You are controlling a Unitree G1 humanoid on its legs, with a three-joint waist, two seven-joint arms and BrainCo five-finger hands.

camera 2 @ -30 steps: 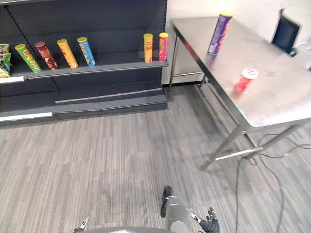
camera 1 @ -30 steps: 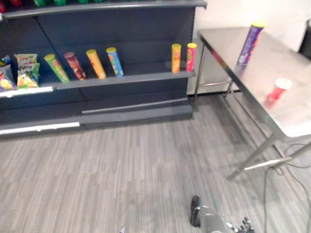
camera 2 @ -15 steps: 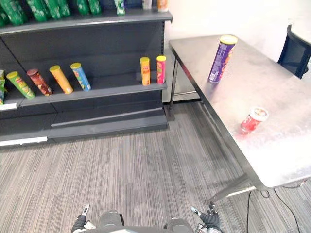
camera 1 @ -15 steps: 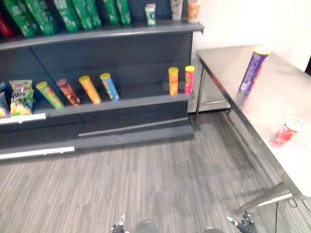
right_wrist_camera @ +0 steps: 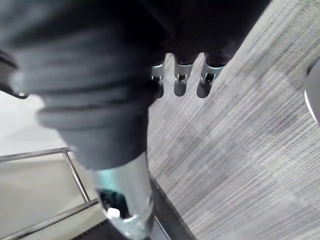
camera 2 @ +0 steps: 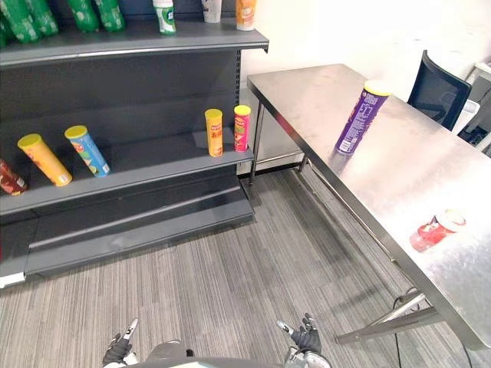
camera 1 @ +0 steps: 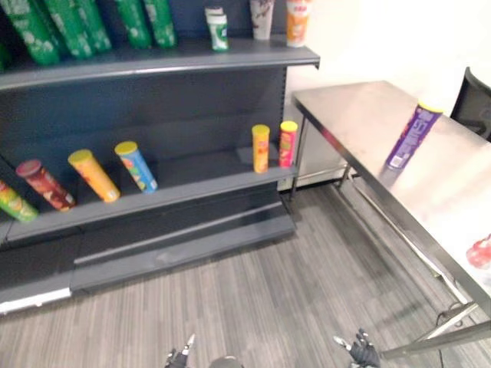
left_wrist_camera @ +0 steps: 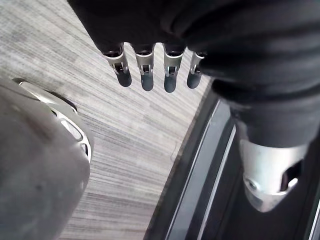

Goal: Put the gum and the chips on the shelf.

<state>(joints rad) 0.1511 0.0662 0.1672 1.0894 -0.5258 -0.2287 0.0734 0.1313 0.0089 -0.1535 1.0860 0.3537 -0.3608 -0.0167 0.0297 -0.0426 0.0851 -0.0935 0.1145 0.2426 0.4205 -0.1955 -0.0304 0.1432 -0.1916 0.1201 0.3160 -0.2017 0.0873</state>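
Note:
A tall purple chips can with a yellow lid stands on the steel table at the right. Nearer on the same table, a small red gum tub stands upright. The dark shelf unit stands ahead on the left. My left hand and right hand hang low over the carpet, far from both items. In the wrist views the left fingers and right fingers are straight and hold nothing.
The middle shelf carries several chip cans, among them a yellow one and a pink one at its right end. Green bottles and cups fill the top shelf. A black chair stands behind the table. The table's legs reach the carpet.
The whole picture has shifted, so the camera has moved: shelf and table look nearer and the top shelf has come into sight. My right hand sits slightly higher in the picture.

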